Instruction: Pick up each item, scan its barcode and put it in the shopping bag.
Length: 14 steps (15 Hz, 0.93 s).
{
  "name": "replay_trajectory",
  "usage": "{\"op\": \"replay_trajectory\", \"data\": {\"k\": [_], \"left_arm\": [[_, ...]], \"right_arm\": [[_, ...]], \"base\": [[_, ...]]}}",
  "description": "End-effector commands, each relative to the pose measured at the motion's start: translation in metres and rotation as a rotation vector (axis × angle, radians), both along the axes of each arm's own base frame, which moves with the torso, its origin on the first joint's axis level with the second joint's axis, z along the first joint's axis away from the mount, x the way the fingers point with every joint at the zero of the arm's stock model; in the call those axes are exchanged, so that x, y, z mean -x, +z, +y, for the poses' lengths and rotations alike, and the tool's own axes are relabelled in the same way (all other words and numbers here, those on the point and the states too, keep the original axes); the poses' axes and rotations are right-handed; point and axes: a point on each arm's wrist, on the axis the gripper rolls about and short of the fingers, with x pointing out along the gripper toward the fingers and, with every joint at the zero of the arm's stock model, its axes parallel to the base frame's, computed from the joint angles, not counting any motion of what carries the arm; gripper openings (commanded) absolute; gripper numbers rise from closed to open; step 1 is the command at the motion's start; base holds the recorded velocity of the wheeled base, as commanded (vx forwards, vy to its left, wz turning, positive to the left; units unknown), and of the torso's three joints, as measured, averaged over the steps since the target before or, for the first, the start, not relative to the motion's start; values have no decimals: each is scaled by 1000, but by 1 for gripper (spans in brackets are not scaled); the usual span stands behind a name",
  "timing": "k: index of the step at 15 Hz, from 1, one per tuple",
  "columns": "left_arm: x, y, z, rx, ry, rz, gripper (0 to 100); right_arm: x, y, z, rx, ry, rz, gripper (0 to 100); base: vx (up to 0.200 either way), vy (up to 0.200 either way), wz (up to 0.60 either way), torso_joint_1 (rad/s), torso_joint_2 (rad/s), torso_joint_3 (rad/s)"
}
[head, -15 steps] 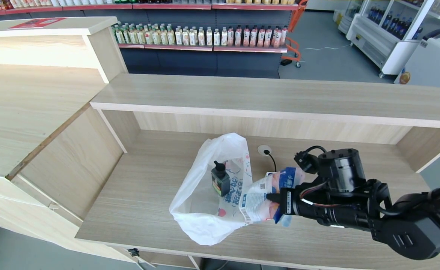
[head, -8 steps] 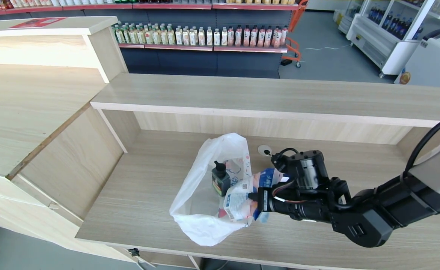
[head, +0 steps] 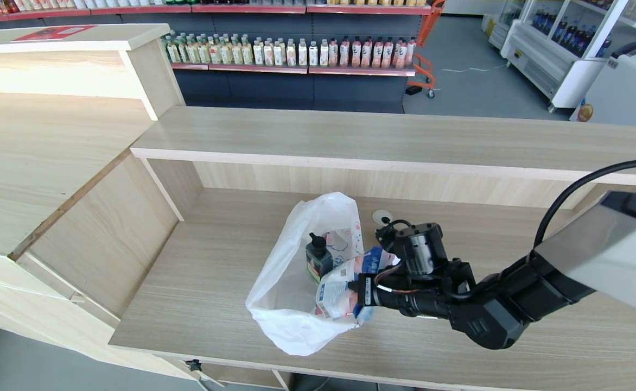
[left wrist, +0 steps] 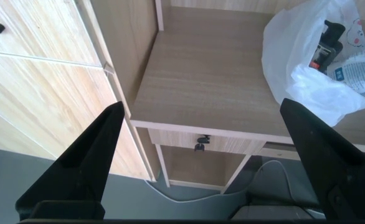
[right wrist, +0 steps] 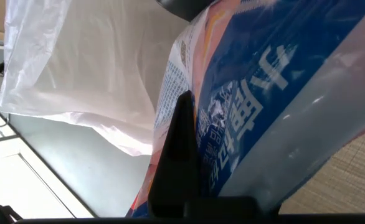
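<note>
Now the right gripper (head: 358, 285) is squeezing a food packet (head: 337, 282) at the mouth of the shopping bag (head: 282, 317), beside a dark bottle (head: 318, 260). The left gripper (left wrist: 202, 106) hangs wide open. If let go too soon, the packet could slide out onto the counter (head: 198, 304).

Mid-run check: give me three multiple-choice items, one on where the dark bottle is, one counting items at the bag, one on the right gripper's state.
1. Where is the dark bottle with the black cap? A) upper ledge B) inside the white plastic shopping bag C) floor
2. How many items are in or at the bag's mouth? A) two B) four C) none
3. The right gripper is: A) open, empty B) shut on the blue, white and pink plastic packet C) up on the ledge
Key: 1 B, it stands within the bag's opening; 2 A, bottle and packet; 3 B, the jaws clamp the packet.
</note>
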Motion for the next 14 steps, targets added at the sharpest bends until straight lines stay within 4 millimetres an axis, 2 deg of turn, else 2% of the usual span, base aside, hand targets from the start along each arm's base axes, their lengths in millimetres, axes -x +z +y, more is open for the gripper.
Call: {"op": "replay_trajectory", "data": {"k": [1, 4, 5, 9, 14], "left_arm": [[0, 0, 0, 0, 1, 0, 100], [0, 0, 0, 0, 1, 0, 100], [0, 0, 0, 0, 1, 0, 100], [0, 0, 0, 0, 1, 0, 100], [0, 0, 0, 0, 1, 0, 100]], "right_arm": [[-3, -10, 4, 3, 5, 2, 0], [-6, -13, 8, -11, 13, -22, 0], [-6, -16, 10, -12, 18, -22, 100], [-7, -15, 13, -23, 20, -36, 100], [-17, 11, 11, -169, -39, -74, 100]], "base": [[0, 0, 0, 0, 0, 0], [0, 0, 0, 0, 0, 0], [0, 0, 0, 0, 0, 0], [0, 0, 0, 0, 0, 0], [0, 0, 0, 0, 0, 0]]}}
